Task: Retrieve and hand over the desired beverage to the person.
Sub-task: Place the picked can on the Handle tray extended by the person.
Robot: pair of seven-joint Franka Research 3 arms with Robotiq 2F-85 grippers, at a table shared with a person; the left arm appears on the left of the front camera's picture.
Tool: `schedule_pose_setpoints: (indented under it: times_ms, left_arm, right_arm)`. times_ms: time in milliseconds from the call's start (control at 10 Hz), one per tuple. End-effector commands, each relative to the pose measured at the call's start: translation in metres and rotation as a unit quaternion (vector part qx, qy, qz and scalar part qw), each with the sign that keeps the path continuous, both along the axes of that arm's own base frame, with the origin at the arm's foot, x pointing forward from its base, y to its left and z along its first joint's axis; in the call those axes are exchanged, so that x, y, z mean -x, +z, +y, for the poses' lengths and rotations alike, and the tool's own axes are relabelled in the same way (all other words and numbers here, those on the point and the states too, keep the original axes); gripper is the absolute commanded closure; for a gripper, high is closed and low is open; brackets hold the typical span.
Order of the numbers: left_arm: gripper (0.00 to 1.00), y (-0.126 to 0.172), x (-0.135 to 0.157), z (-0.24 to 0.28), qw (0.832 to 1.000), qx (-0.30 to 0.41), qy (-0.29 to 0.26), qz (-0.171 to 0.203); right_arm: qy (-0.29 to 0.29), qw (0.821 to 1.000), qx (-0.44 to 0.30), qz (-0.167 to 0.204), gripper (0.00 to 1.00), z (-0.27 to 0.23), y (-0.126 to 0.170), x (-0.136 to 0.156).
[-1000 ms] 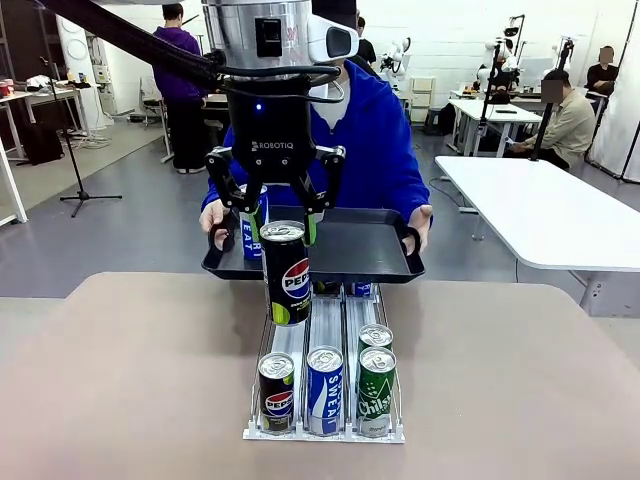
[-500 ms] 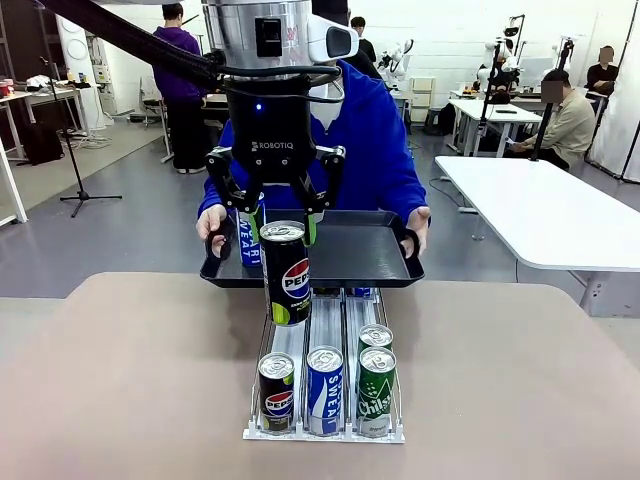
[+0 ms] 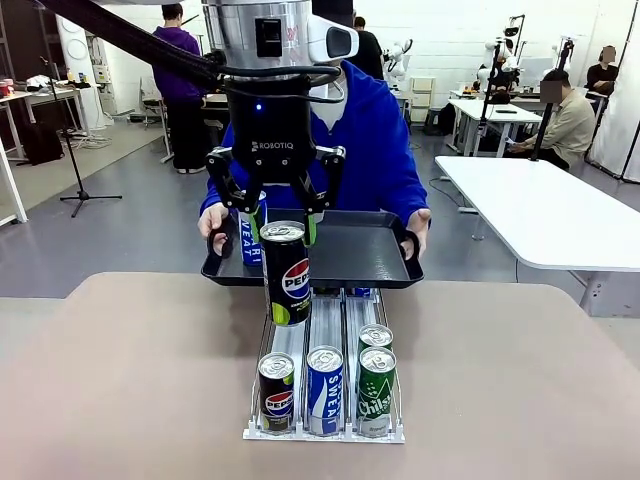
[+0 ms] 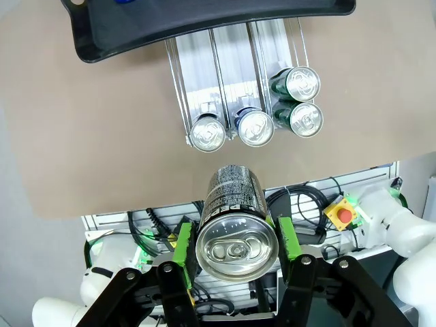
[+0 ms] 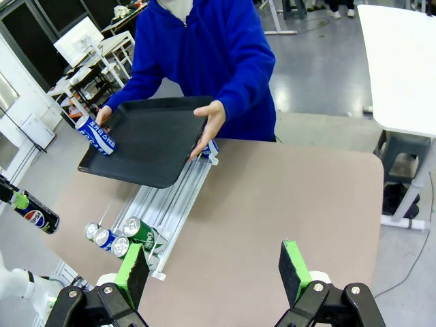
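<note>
Pepsi can: tall slim can, black body with the round red, white and blue emblem and white lettering, a yellow-green band at the foot, silver top with its pull tab unopened. Held upright in the air above the front end of the can rack, well short of the near edge of the tray. Left gripper: points downward, its green pads clamped on either side of the can near its top. Can rack: three clear lanes on the tan table; front row carries a second Pepsi can, a blue can and a green can, with another green can behind the last. Tray: black, rectangular, held level at the far table edge by the person in a royal-blue hoodie, one hand on each short side; a blue and white can stands on it at the corner by one hand. Right gripper: over the table's near side, pads well apart, nothing between them.
</note>
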State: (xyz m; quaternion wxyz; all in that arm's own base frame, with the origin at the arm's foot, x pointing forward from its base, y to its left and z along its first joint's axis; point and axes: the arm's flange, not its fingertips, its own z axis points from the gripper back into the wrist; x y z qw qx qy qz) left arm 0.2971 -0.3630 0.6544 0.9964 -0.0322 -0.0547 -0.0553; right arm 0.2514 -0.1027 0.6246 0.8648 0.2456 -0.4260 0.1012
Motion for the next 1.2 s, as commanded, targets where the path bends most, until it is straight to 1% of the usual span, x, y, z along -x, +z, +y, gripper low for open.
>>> schedule_pose_setpoints:
  times_ms: [0,100,300,400,500,700,900,1000,1100]
  left_arm:
    - [0.42,0.015,-0.004,-0.010,0.999,-0.010,-0.041,-0.017]
    - [0.42,0.029,-0.010,-0.024,0.997,-0.018,-0.059,-0.038]
    - [0.42,0.061,-0.036,-0.062,0.996,-0.025,-0.073,-0.053]
    - [0.42,0.071,-0.050,-0.081,0.994,-0.034,-0.080,-0.063]
    - [0.42,0.075,-0.066,-0.101,0.992,-0.044,-0.083,-0.083]
    - [0.42,0.067,-0.104,-0.121,0.990,-0.050,-0.086,-0.104]
    - [0.42,0.048,-0.140,-0.115,0.988,-0.043,-0.073,-0.128]
    - [0.42,0.041,-0.155,-0.107,0.987,-0.032,-0.075,-0.136]
    - [0.42,0.033,-0.162,-0.100,0.987,-0.021,-0.072,-0.141]
  right_arm:
    - [0.009,1.000,-0.009,-0.003,0.00,0.001,-0.002,-0.002]
    - [0.009,1.000,-0.009,-0.003,0.00,0.001,-0.002,-0.002]
    - [0.009,1.000,-0.009,-0.003,0.00,0.001,-0.002,-0.002]
    - [0.009,1.000,-0.009,-0.003,0.00,0.001,-0.002,-0.002]
    - [0.009,1.000,-0.009,-0.003,0.00,0.001,-0.002,-0.002]
    - [0.009,1.000,-0.009,-0.003,0.00,0.001,-0.002,-0.002]
    - [0.009,1.000,-0.009,-0.003,0.00,0.001,-0.002,-0.002]
    - [0.009,1.000,-0.009,-0.003,0.00,0.001,-0.002,-0.002]
    - [0.009,1.000,-0.009,-0.003,0.00,0.001,-0.002,-0.002]
